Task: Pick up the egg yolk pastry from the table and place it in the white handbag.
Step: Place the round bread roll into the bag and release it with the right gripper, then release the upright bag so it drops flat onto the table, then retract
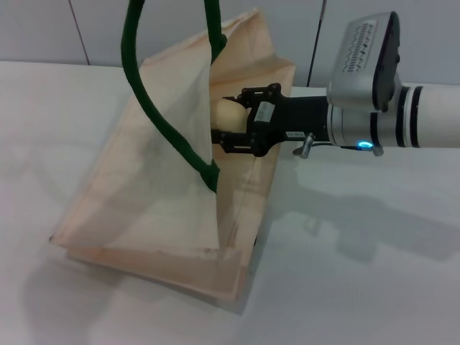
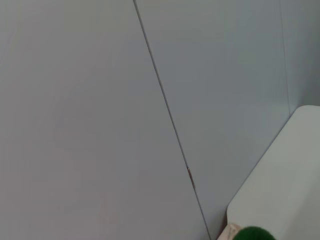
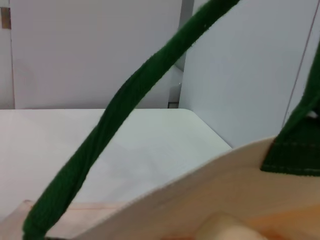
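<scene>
Reaching into the mouth of the white handbag (image 1: pixel 165 208), the right gripper (image 1: pixel 231 118) is seen with jaws clamped on the egg yolk pastry (image 1: pixel 228 113). Snagging on the green handle (image 1: pixel 154 108) is judged possible during withdrawal. The left gripper is not seen.

Bare laboratory or test-bench setting. A plain white matte tabletop (image 1: pixel 374 244) with a rounded corner stands against pale grey wall panels (image 2: pixel 100 100) divided by thin dark vertical seams (image 2: pixel 165 107). No household, shop or office furnishings are visible in these views.
</scene>
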`<state>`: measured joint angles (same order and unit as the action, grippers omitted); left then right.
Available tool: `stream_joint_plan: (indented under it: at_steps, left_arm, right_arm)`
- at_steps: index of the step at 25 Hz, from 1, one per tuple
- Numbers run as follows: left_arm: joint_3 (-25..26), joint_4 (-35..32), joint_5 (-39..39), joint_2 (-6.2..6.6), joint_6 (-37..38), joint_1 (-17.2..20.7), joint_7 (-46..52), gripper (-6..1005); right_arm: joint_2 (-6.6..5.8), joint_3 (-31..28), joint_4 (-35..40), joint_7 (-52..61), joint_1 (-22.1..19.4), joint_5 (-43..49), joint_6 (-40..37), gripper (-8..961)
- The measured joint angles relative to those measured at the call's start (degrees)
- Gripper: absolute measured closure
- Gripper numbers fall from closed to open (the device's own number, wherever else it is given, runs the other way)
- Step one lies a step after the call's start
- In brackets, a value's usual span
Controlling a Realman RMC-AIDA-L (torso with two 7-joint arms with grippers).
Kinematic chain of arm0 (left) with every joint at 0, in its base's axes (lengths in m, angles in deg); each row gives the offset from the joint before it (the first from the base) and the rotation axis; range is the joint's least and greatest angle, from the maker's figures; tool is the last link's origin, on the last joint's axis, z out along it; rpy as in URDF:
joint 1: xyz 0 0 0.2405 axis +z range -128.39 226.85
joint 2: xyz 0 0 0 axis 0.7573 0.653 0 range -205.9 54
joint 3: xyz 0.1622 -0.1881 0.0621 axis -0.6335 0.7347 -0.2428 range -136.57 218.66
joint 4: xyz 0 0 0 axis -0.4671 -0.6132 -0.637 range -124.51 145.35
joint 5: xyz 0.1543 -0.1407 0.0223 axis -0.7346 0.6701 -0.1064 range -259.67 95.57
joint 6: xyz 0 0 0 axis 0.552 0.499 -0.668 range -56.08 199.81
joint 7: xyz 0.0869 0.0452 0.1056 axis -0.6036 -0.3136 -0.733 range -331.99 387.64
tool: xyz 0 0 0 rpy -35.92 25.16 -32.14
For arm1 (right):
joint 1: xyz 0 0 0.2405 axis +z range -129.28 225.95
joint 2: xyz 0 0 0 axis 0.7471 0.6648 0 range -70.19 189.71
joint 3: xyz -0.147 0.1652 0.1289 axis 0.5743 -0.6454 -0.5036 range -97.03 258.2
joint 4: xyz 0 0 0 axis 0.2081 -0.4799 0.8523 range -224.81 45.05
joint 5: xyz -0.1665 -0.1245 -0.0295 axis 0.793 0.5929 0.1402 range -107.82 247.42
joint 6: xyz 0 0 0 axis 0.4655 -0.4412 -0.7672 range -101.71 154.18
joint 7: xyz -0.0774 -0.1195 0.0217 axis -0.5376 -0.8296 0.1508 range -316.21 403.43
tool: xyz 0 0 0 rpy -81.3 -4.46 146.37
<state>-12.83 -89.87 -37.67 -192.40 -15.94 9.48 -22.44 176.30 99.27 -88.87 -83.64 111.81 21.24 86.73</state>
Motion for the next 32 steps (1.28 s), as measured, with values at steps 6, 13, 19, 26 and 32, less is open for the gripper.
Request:
stream_joint_plan:
  at_steps: [6,13,19,26,32]
  left_arm:
    - [0.0,0.01,0.0,0.0,0.0,-0.13,0.0,866]
    - [0.02,0.01,-0.1,0.03,0.0,-0.15,-0.02,865]
    - [0.6,0.07,-0.16,0.06,0.05,-0.09,0.0,865]
    - [0.75,0.02,-0.12,0.09,0.21,0.02,0.05,866]
    - [0.91,0.28,-0.47,0.2,0.22,0.16,-0.09,866]
  right_arm:
    - [0.0,-0.25,-2.21,-1.55,0.81,-0.03,-3.42,294]
    - [0.07,-0.32,-3.35,-1.56,1.54,-0.05,-4.39,240]
    - [-0.08,-0.32,-2.99,-1.1,1.12,-0.21,-4.57,204]
    - [-0.17,-0.18,-2.94,-0.19,0.99,-0.14,-5.79,188]
    - [-0.61,0.26,-0.35,3.7,-0.81,0.41,-6.11,168]
